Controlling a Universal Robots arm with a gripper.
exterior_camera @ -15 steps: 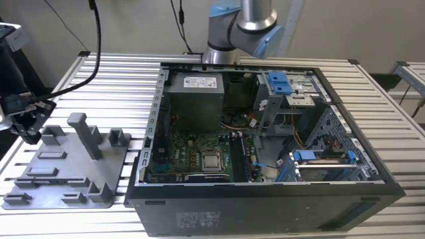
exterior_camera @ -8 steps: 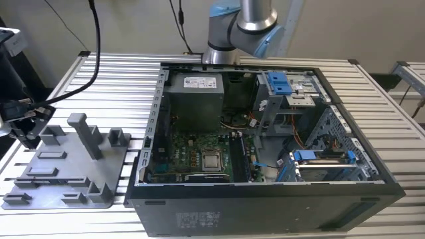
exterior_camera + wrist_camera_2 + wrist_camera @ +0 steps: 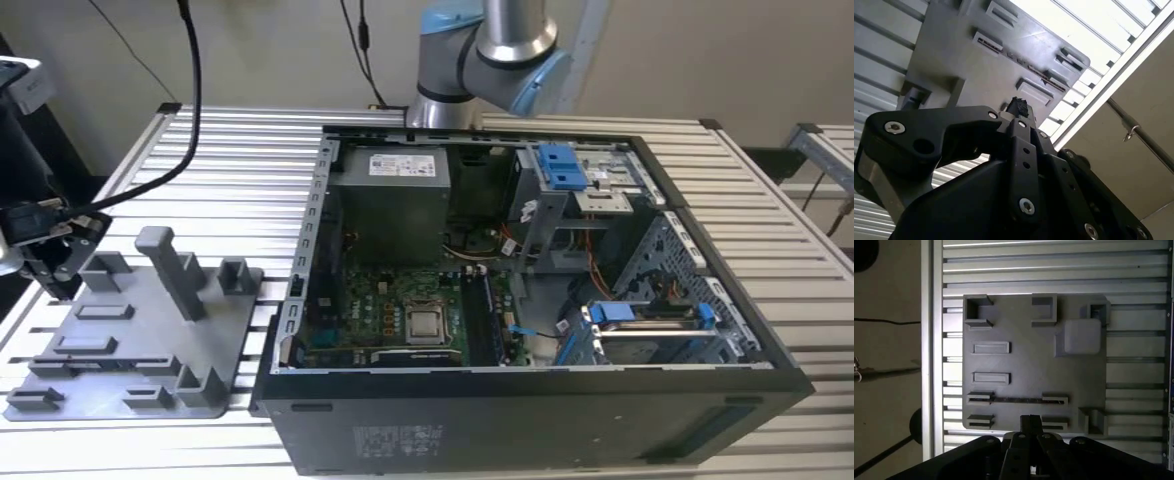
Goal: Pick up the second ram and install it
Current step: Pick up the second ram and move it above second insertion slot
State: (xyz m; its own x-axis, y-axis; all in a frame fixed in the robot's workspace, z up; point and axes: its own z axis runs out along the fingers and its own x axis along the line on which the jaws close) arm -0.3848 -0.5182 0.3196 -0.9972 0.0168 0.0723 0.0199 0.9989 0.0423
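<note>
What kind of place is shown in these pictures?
Probably a robotics lab or test bench for computer assembly: a robot arm stands by an open computer case on a slatted metal table, beside a grey parts tray.

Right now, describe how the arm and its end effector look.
The arm is built of round silver-grey tubes with light blue joint caps. The end effector is matte black, made of angular linked bars fastened with small silver screw heads.
</note>
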